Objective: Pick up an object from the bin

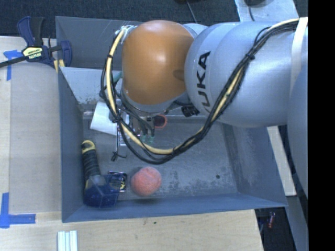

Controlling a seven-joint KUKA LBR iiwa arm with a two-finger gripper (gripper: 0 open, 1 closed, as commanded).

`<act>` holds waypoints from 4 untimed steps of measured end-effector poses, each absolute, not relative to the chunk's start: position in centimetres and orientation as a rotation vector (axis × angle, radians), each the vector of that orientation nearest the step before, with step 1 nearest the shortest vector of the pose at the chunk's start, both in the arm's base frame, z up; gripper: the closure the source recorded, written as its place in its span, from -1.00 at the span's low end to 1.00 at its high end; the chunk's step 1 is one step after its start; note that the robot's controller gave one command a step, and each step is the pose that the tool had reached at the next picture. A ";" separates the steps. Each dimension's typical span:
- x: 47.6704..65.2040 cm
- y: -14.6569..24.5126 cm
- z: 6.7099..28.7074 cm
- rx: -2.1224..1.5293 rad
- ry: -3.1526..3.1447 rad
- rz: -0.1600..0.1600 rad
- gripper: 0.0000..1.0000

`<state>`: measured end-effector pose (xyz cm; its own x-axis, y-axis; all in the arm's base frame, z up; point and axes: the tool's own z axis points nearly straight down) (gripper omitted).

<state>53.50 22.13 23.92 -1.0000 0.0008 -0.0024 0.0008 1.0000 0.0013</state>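
White piece (102,120): seen at the bin's far left by the wall, partly covered by the gripper; perhaps paper or card.
Gripper (121,143): hung low over the bin's left half; spread or closed cannot be told, being hidden under the orange cover (157,61).
Pinkish ball (145,181): lain near the front wall.
Blue-headed brush (96,179): laid along the left wall, into the front corner.
Bin (230,156): grey metal.

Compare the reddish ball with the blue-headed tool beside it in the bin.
The ball is round; the tool is long, lying along the bin side wall. The ball is one salmon-red colour; the tool has a dark blue head and black-and-yellow handle. Both rest on the bin floor by its near wall.
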 end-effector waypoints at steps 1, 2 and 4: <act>60.8 19.6 10.7 0.026 3.123 0.015 -1.00; 60.3 19.6 11.3 0.037 3.124 0.014 -1.00; 62.3 19.5 7.1 0.277 3.108 0.020 -1.00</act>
<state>62.25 19.50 7.05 -0.9840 0.1768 -0.0204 0.1765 0.9842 0.0146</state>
